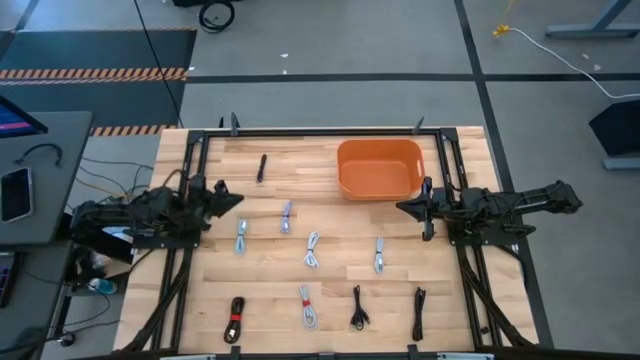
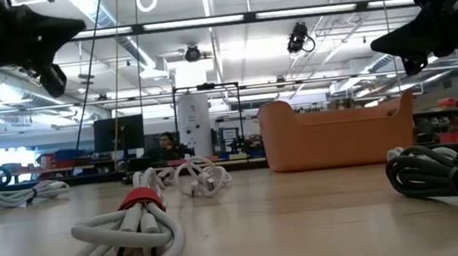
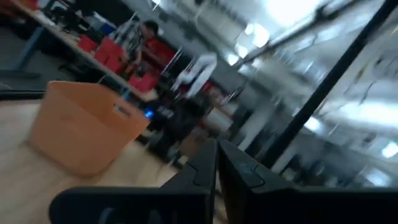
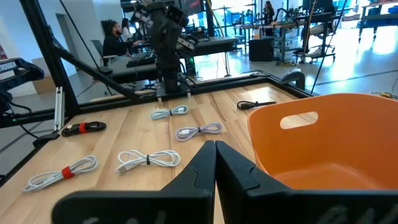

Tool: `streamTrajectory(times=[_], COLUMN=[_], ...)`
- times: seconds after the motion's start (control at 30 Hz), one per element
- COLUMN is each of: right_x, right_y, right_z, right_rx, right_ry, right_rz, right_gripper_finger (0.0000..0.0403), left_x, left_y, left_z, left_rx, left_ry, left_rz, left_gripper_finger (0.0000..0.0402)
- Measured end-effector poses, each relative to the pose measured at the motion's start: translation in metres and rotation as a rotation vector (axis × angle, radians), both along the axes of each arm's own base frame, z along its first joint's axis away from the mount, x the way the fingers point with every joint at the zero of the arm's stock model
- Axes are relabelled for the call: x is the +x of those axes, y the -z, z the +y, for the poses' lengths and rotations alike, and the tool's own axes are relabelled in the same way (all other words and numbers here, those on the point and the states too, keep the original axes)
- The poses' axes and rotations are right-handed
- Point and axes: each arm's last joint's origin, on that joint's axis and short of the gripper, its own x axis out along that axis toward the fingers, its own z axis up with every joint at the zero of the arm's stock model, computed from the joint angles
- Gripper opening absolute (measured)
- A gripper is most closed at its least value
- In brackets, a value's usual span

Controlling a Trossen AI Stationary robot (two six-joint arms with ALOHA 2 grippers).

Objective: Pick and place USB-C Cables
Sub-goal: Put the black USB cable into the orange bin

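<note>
Overhead cam; low table-level; both wrists share bin (image 4: 323,143).

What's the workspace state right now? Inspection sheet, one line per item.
Surface: wooden table, level, with dark rails along its edges.
Job's things: nine USB-C cables visible, coiled and spread apart on the table, including a black cable with a red band. None are in the orange bin.
Clutter: nothing seen.
Grippers: left claw shut and empty, over the table's left side. Right claw shut and empty, beside the bin.
Cables: a white cord lies loose on the floor beyond the table.
Surroundings: open workshop; a person far behind the table.
</note>
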Motion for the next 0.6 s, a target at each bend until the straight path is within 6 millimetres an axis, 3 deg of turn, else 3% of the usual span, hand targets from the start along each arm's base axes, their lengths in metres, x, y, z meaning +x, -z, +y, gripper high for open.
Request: streamTrajectory(times=[0.2, 0.47, 0.6], right_x=[0.0, -0.01, -0.015], right_y=[-0.009, -0.046, -0.056], right_z=[-0.001, -0.002, -0.003], right_rx=[0.05, 0.214, 0.222], right_ry=[0.013, -0.014, -0.021], right_rz=[-0.104, -0.519, -0.638], right_gripper_finger=[0.0016, 0.0016, 0.0016], left_x=[-0.003, -0.004, -0.005], left_y=[-0.008, -0.01, -0.01], left_z=[0.003, 0.003, 0.003], left_rx=[-0.057, -0.157, -0.175], left_ry=[-0.085, -0.067, -0.062], left_rz=[-0.089, -0.133, -0.14], left_gripper_finger=[0.0023, 0.0023, 0.0023])
